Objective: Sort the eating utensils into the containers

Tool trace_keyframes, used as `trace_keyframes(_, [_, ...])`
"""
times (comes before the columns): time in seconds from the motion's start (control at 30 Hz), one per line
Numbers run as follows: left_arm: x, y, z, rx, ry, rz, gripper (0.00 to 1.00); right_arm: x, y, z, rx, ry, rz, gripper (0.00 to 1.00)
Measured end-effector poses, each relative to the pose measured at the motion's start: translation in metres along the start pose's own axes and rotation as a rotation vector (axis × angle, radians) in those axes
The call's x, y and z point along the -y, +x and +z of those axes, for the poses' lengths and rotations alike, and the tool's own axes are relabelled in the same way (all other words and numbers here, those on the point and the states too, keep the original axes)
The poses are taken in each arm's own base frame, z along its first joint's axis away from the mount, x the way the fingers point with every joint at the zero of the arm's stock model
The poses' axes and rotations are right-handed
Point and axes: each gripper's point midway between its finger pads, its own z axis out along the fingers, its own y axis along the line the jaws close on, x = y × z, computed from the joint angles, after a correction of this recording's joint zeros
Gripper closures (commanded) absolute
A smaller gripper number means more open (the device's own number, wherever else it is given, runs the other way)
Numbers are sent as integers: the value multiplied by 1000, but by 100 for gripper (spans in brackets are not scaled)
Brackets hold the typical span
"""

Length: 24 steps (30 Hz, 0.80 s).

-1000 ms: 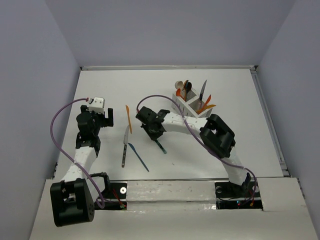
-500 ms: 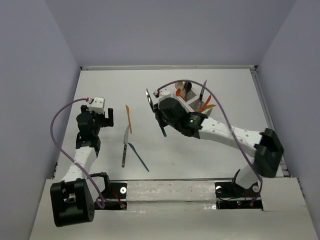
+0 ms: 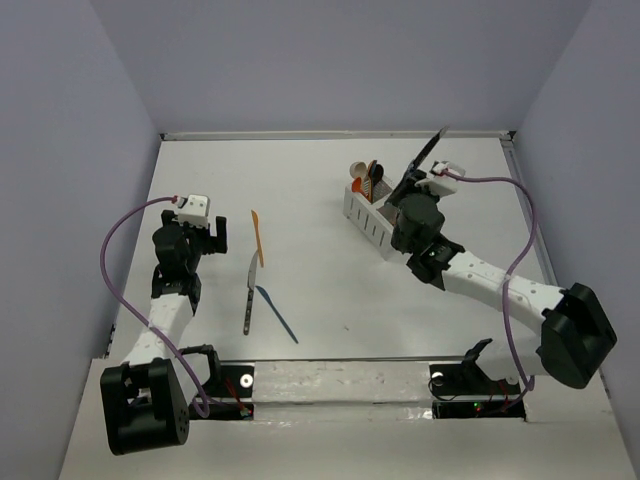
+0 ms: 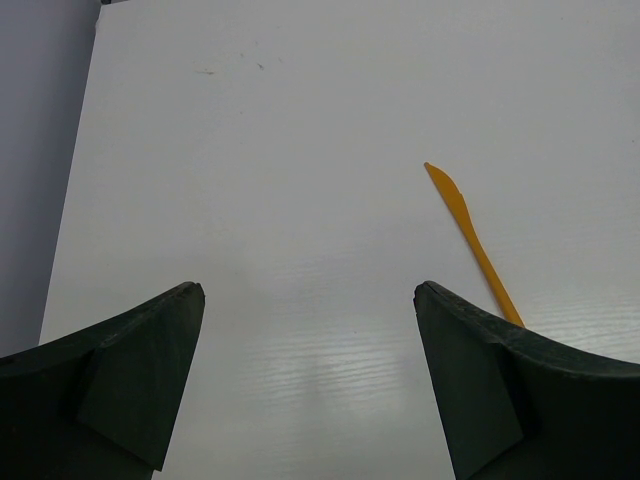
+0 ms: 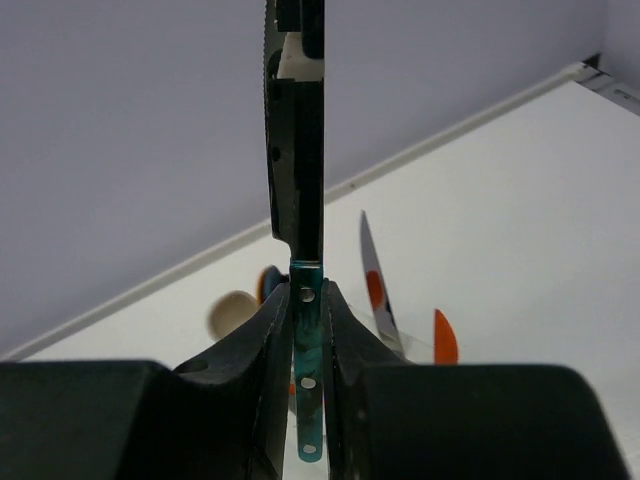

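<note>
My right gripper [image 3: 411, 190] hangs over the white slatted caddy [image 3: 364, 217] at the back right, shut on a knife [image 3: 428, 152] whose blade points up and away. In the right wrist view the fingers [image 5: 268, 335] pinch its teal riveted handle [image 5: 307, 345], and the dark blade [image 5: 297, 130] rises above them. The caddy holds a beige spoon [image 3: 357, 168], orange pieces and a silver blade [image 5: 376, 285]. An orange knife [image 3: 257, 236], a silver knife with a dark handle [image 3: 249, 291] and a blue knife [image 3: 276, 313] lie on the table left of centre. My left gripper [image 3: 215, 236] is open and empty beside the orange knife [image 4: 470, 243].
The white table [image 3: 330, 290] has a raised rim along the back [image 3: 330, 134] and the right side [image 3: 540, 250]. Grey walls stand close on the left, back and right. The arm bases sit at the near edge.
My right arm lifted the knife off the middle of the table and swung it right and back to above the caddy. The left arm and the three loose knives have not moved.
</note>
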Motion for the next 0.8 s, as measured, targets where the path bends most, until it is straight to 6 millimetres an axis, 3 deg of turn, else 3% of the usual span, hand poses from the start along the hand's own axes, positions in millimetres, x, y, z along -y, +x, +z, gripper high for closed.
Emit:
trace_keyframes(0.1, [0,0,0,0,0,0,1,27,34,4,-23,87,-70,100])
trace_keyframes(0.2, [0,-1,-1,3,0,1,1,40,40,3,-17,134,-78,100])
trace_keyframes(0.37, [0,-1,-1,5,-1,1,1,46,41,8,9,173,-59,100])
trace_keyframes(0.63, [0,-2,-1,9,-1,2,1,60,88,11,-42,202,-143,100])
trace_keyframes(0.73, [0,-4,-2,16,-3,3,1,63,96,10,-52,206,-163,100])
trace_keyframes(0.8, [0,-3,-3,15,-2,3,1,64,98,10,-54,205,-165,87])
